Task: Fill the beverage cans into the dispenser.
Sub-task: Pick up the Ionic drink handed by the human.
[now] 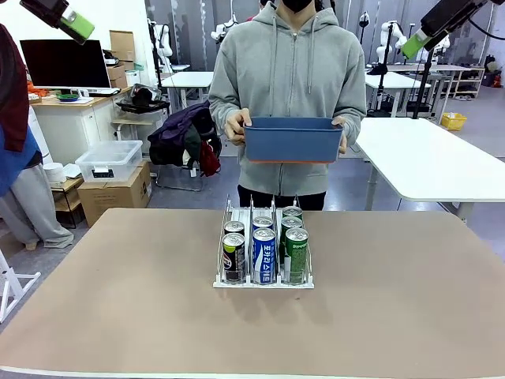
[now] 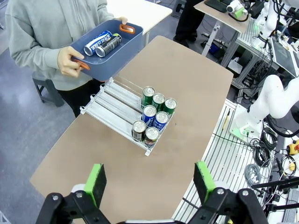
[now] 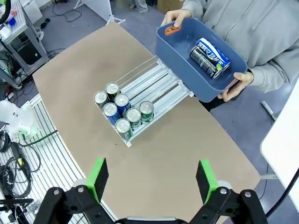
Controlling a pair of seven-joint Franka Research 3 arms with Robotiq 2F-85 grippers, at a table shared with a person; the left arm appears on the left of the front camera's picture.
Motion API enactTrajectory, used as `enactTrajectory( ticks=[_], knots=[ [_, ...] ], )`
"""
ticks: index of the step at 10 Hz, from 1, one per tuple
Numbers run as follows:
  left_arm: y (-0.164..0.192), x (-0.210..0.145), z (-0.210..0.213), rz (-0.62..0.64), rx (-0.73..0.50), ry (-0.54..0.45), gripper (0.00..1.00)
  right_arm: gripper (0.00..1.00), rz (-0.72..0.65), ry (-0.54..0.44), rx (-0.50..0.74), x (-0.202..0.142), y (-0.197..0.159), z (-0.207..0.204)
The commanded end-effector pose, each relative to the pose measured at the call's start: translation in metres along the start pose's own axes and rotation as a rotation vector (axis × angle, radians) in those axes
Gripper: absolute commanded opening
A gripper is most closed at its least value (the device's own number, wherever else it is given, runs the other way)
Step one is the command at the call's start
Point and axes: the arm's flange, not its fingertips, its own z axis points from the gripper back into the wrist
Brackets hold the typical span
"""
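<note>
The dispenser (image 1: 263, 281) stands mid-table with several beverage cans in its three lanes: black ones (image 1: 233, 255) left, blue ones (image 1: 264, 254) in the middle, green ones (image 1: 297, 253) right. The cans crowd the near end, leaving the dispenser's (image 2: 110, 100) far lane parts bare. A person at the far side holds a blue bin (image 1: 293, 140) above the table edge. In the bin (image 2: 128, 44) lie a blue can (image 2: 97, 42) and a black can (image 2: 109, 45). My left gripper (image 2: 151, 179) and right gripper (image 3: 152, 176) hover high above the table, both open with nothing between the fingers.
The brown table (image 1: 118, 308) has wide bare room around the dispenser. A white table (image 1: 430, 154) stands behind on the right; a clear crate (image 1: 110, 162) sits on a box on the floor at the left. Cables and a robot base (image 2: 261, 116) lie beside the table.
</note>
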Motion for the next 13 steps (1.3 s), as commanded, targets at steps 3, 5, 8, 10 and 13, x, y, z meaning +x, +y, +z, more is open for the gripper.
enactTrajectory(
  ticks=[3,5,8,10,13],
  knots=[
    [-0.0002,-0.0024,-0.0004,-0.004,-0.003,0.005,1.00,1.00,-0.021,0.041,-0.007,0.0057,0.0038,-0.0062],
    [-0.0002,-0.0024,-0.0004,-0.004,-0.003,0.005,1.00,1.00,0.006,-0.001,-0.001,0.0021,0.0027,0.0005],
    [-0.0002,-0.0024,-0.0004,-0.004,-0.003,0.005,1.00,1.00,0.006,-0.001,-0.001,0.0021,0.0027,0.0005],
    [-0.0002,-0.0024,-0.0004,-0.004,-0.003,0.005,1.00,1.00,0.006,-0.001,-0.001,0.0021,0.0027,0.0005],
    [-0.0002,-0.0024,-0.0004,-0.004,-0.003,0.005,1.00,1.00,0.006,-0.001,-0.001,0.0021,0.0027,0.0005]
  ],
)
